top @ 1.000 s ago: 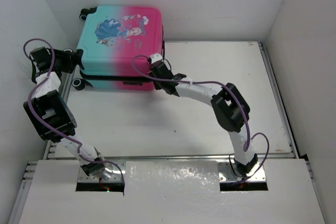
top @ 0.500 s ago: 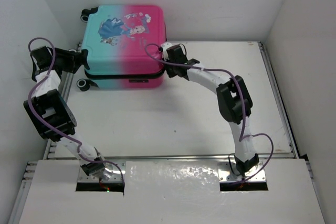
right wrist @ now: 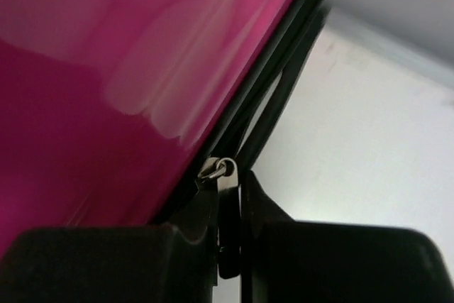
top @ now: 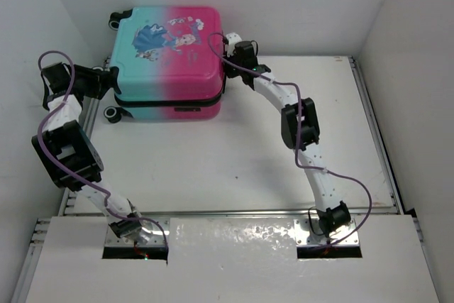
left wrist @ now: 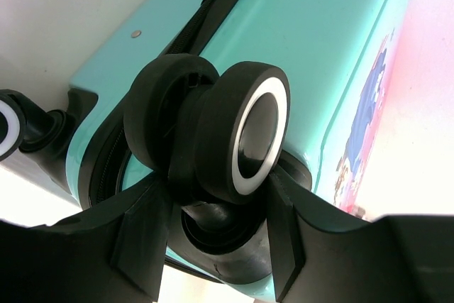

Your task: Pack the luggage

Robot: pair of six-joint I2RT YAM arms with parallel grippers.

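Right gripper (right wrist: 228, 211) pinching zipper pull (right wrist: 225, 175), seen only from its wrist, left gripper (left wrist: 213, 221) clasping luggage (top: 167, 51) wheel (left wrist: 245, 133)

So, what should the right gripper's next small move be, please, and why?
Probably slide the right gripper along the seam of the pink-and-teal hard-shell suitcase: it pinches the small silver zipper pull, and the left gripper braces a black wheel.

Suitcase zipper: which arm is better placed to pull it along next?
Right: the right pincer is shut on the zipper pull at the pink edge of the suitcase, while the left pincer clamps a teal-side wheel.
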